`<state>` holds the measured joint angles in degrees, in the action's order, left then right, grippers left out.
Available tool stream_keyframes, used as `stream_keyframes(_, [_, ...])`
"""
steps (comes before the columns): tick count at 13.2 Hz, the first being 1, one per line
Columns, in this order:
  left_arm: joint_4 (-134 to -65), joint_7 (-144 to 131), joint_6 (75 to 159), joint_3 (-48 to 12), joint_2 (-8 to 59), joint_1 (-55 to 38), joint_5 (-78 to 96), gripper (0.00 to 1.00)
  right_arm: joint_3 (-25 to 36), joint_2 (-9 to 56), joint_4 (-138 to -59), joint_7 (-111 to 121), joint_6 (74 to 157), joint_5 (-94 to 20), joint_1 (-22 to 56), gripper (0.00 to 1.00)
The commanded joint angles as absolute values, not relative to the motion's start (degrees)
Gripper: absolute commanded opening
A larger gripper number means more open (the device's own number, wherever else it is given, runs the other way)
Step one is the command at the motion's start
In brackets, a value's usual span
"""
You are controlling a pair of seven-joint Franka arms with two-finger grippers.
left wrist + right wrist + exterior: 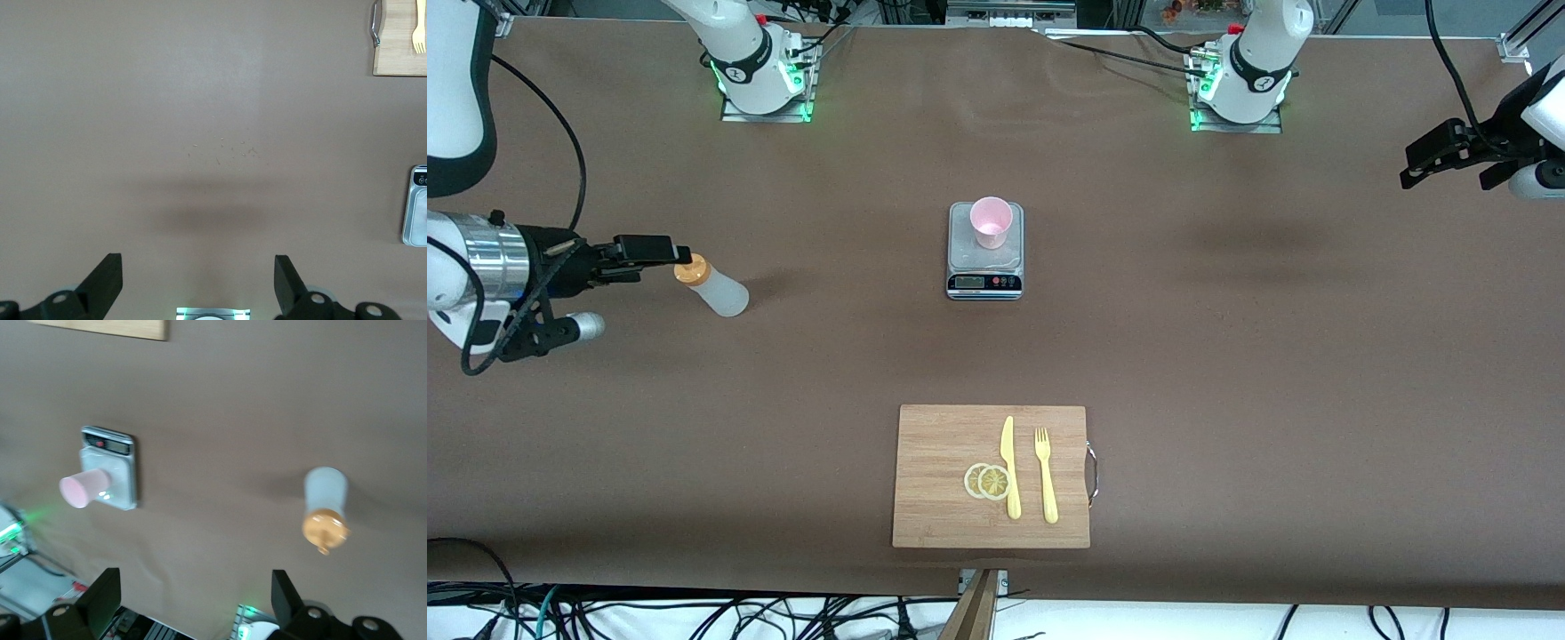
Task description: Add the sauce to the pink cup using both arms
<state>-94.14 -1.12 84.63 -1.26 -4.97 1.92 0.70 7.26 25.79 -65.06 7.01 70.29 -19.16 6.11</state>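
The pink cup [991, 220] stands on a silver scale [984, 267] at mid-table; the right wrist view shows the cup [83, 488] as well. The sauce is a whitish squeeze bottle [716, 289] with an orange cap [691, 269], standing toward the right arm's end of the table. My right gripper [667, 253] hovers well above and away from the bottle, open, with nothing between its fingers. From the right wrist, the bottle [325, 495] lies off to one side of the open right gripper [195, 597]. My left gripper [1432, 160] waits high over its own end of the table; the left wrist view shows it [198, 280] open over bare table.
A wooden cutting board [934, 480] lies nearer to the front camera than the scale. It carries two lemon slices [987, 481], a yellow knife [1010, 467] and a yellow fork [1046, 476]. The left wrist view catches the scale's edge [417, 207] and a board corner [397, 40].
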Motion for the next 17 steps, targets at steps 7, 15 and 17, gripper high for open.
stream_keyframes(7, [-93.08,-2.64,85.52,-1.41,-4.57,2.29,1.06,1.0,7.03,14.08,-76.89,19.34,83.92,-5.63,3.0,1.0])
stream_keyframes(15, [-93.16,-2.72,85.61,-1.49,-4.31,2.29,0.62,1.0,6.94,6.86,-84.55,15.76,82.54,-1.06,1.76,1.0])
stream_keyframes(17, [-93.34,-2.72,85.52,-1.58,-4.39,2.29,0.61,1.0,5.03,6.42,-85.07,12.14,81.21,-1.05,1.85,1.0])
